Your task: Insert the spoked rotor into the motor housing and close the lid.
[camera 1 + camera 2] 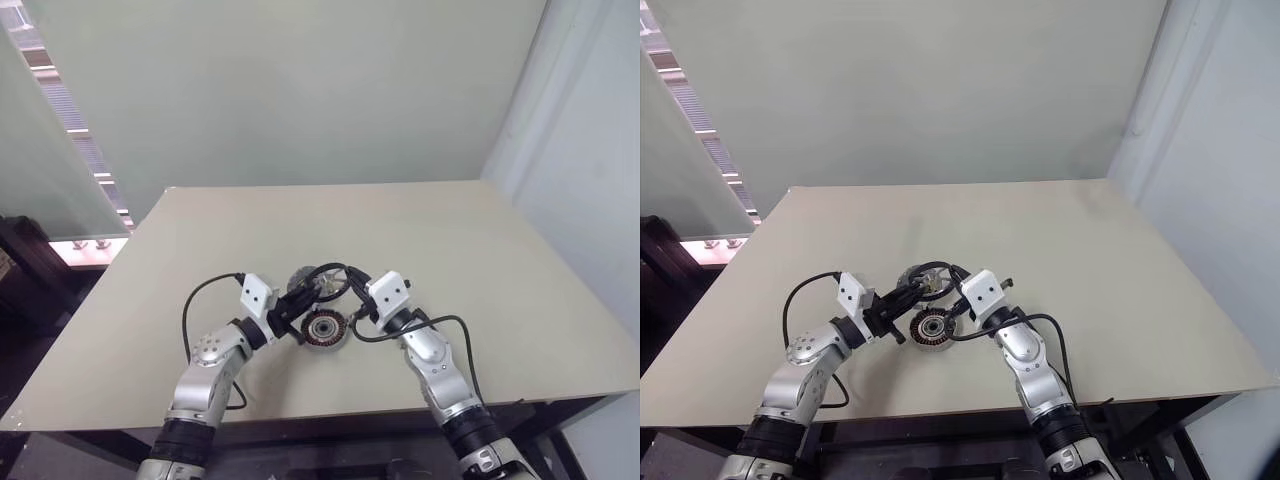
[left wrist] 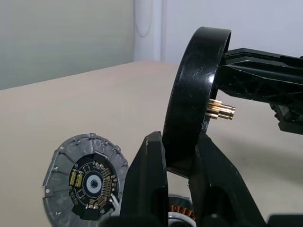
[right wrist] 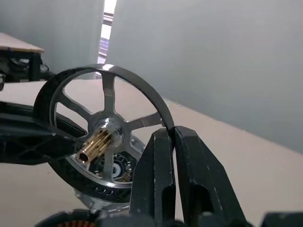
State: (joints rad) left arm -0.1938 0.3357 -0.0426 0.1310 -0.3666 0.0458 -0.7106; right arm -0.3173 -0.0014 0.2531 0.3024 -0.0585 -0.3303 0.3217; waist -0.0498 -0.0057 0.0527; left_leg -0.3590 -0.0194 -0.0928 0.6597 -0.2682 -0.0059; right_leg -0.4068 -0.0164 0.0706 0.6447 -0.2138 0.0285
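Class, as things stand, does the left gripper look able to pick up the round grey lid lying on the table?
Probably not yet: the left gripper is shut on the black spoked rotor's rim, as is the right gripper. The lid lies uncovered beside it.

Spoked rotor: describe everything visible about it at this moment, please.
The spoked rotor is a black glossy ring with flat metallic spokes meeting a silvery hub, from which a brass-coloured toothed shaft protrudes. It is held on edge in the air above the table, just over the motor housing. Both end effectors pinch its rim: the left end effector from one side, the right end effector from the other. It is not yet seated in the housing.
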